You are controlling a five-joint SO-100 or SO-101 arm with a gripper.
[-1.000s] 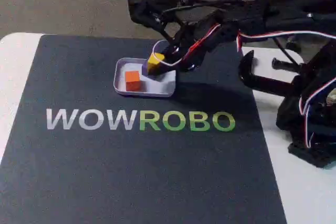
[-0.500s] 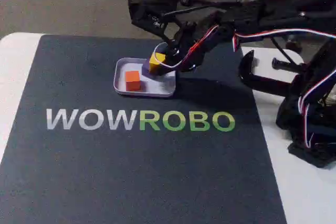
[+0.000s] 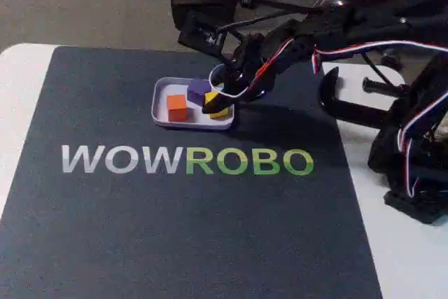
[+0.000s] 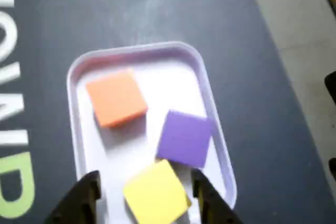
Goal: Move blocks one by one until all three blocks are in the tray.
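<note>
The pale tray [image 3: 159,90] sits on the dark mat, and all three blocks lie inside it. In the fixed view the orange block [image 3: 177,107] is at the left, the purple block [image 3: 199,90] behind it, and the yellow block [image 3: 220,108] at the tray's right end, partly hidden by my gripper [image 3: 214,106]. The wrist view shows the tray [image 4: 131,52] with the orange block [image 4: 116,98], the purple block [image 4: 185,139] and the yellow block [image 4: 156,195], which touches the purple one. My gripper [image 4: 146,178] straddles the yellow block, open, with a gap on the left side.
The black mat [image 3: 175,229] carries the WOWROBO lettering [image 3: 186,160] just in front of the tray. The arm's base, its wires and a black clamp [image 3: 350,106] crowd the right side on the white table [image 3: 413,264]. Floor lies beyond the mat.
The gripper came down and to the right with the yellow block, from above the purple block to the tray floor. The purple block is now uncovered.
</note>
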